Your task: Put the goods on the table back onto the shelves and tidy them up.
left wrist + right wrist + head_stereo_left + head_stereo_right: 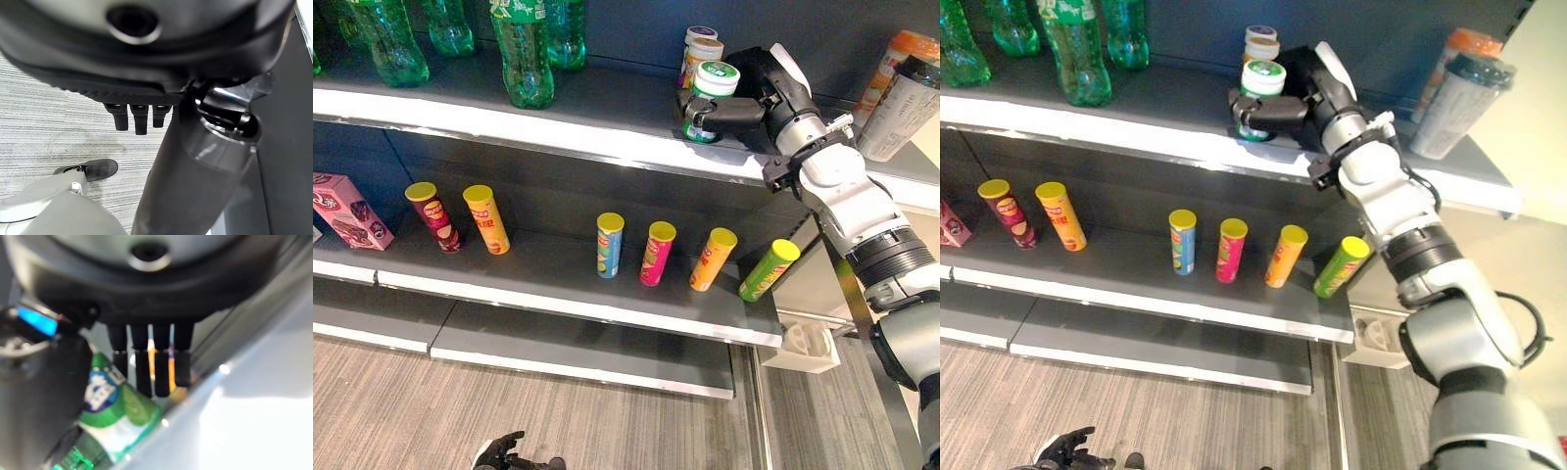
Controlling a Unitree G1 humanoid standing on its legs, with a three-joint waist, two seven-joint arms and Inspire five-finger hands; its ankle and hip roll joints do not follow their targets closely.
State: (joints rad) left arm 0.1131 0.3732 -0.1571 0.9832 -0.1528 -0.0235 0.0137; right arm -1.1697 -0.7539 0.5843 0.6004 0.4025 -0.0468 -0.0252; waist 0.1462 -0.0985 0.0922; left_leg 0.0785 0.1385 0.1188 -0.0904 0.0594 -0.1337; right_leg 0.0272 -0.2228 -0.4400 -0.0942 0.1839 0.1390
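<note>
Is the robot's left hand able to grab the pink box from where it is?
Probably not yet. The left hand hangs low by the floor, while the pink box sits on the middle shelf above it. Nothing blocks the way.

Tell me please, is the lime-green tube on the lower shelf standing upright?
Yes, the lime-green tube is standing upright.

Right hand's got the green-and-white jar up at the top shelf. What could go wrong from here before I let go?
1. The right hand holds the white-lidded green jar close beside the stacked small jars; easing in further could topple them.
2. The jar sits near the dark top shelf's front edge; releasing here might let it tip off.
3. The tilted tall grey cup with a dark lid stands close to the forearm; swinging out could knock it.
</note>
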